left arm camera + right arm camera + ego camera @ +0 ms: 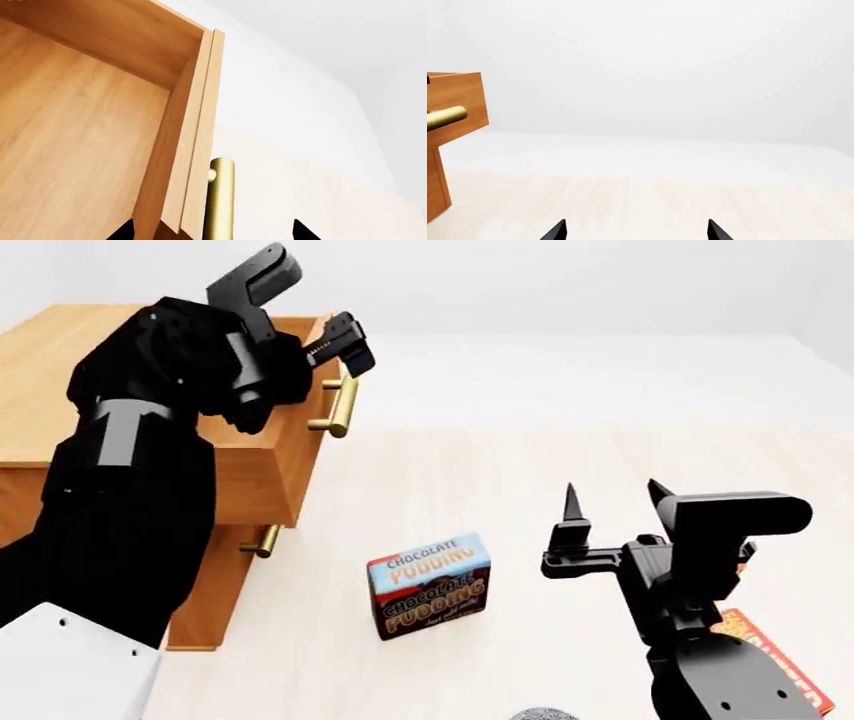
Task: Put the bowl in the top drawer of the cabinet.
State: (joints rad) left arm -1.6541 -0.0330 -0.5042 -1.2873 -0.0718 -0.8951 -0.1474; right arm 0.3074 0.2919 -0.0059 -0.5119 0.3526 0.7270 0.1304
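Note:
The light-brown cabinet (54, 360) stands at the left of the head view. Its top drawer (287, 455) is pulled out, and the left wrist view shows the bare wooden inside (73, 130). My left gripper (314, 305) is open, with one finger inside the drawer, behind its front. In the left wrist view the brass handle (221, 200) lies between the fingertips of that gripper (213, 231), untouched. My right gripper (611, 502) stands open and empty over the floor, right of the pudding box. A grey rounded sliver (545, 713) at the head view's bottom edge may be the bowl; I cannot tell.
The lower drawer's brass handle (263, 540) shows under the open top drawer. A chocolate pudding box (430, 585) stands upright on the pale floor in front of the cabinet. A red box (787, 665) lies at the bottom right, partly behind my right arm.

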